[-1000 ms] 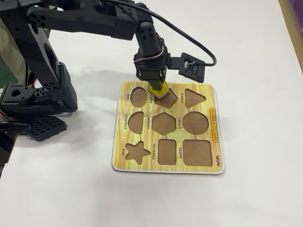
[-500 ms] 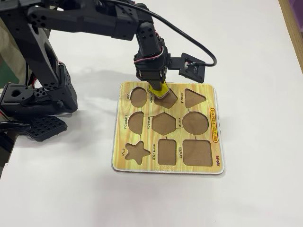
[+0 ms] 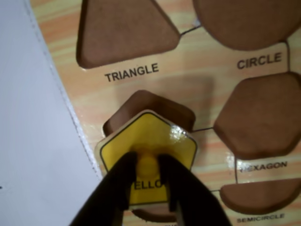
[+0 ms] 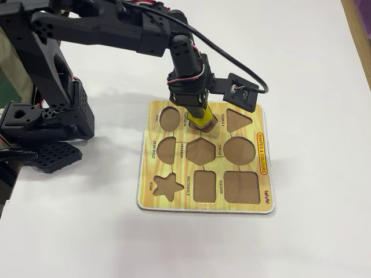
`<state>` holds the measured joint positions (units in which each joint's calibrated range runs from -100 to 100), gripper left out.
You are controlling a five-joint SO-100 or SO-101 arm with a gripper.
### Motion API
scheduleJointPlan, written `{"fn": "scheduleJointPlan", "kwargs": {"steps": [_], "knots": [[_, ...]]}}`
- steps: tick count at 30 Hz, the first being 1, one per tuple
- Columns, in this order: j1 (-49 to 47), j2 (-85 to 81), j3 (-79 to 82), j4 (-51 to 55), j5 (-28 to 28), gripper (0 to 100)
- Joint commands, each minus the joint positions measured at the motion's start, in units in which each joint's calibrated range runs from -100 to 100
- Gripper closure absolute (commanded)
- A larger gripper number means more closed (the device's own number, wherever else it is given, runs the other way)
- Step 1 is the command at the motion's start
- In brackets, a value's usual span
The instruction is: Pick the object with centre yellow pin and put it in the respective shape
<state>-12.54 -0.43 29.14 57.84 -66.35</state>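
Wrist view first: we have the gripper (image 3: 149,172) clamped on the short yellow peg (image 3: 148,164) at the centre of the pentagon piece (image 3: 148,155). We judge the piece light, stiff and a bit glossy, so the peg is the only sensible hold. It sits tilted over the pentagon cut-out (image 3: 150,106), not yet seated. Beyond lie the triangle cut-out (image 3: 124,33) and hexagon cut-out (image 3: 258,115) on the board (image 4: 264,174).

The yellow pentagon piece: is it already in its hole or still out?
Still out. The yellow piece, held by its peg in the gripper, sits shifted over the brown hole, covering part of the board.
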Motion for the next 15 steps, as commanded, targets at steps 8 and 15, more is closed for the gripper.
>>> {"fn": "scheduleJointPlan", "kwargs": {"steps": [8, 15], "knots": [[0.9, 3.9, -7.4, -0.7, 4.3, 99], [1.0, 4.4, -6.6, -0.7, 4.4, 99]]}}
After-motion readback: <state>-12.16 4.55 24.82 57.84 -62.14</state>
